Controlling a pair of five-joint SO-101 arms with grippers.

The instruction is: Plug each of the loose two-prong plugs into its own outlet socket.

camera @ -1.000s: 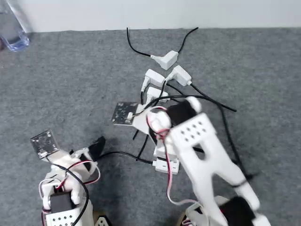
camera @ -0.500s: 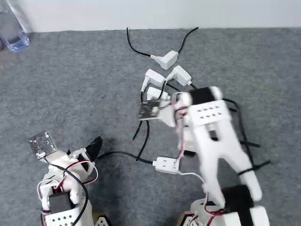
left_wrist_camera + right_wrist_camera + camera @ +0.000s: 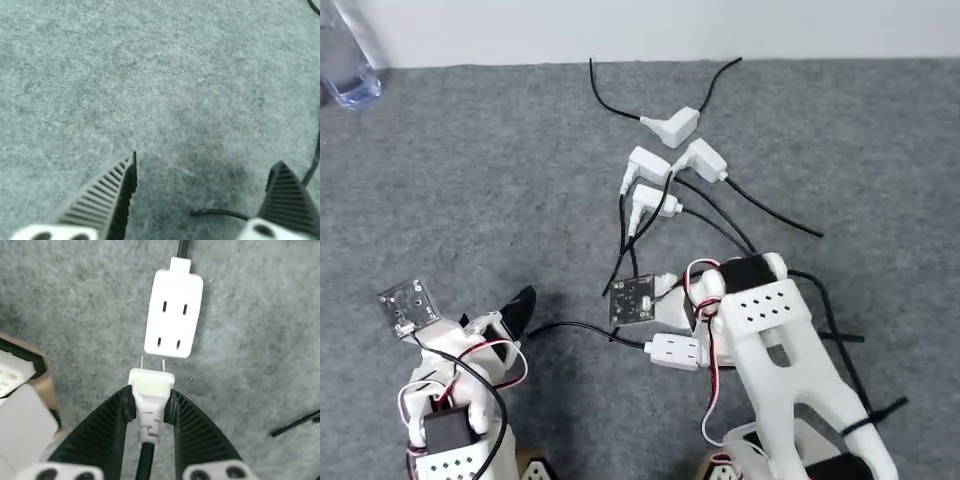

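Ribbed black right end effector (image 3: 150,396) pinches blocky white plug (image 3: 151,384).

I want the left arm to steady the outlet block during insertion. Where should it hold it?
I'd grip the outlet block across its long side walls at the end where its cord enters, coming from above. It lies flat, sockets up, narrower across than along, and that end is clear of the plug in the right gripper.
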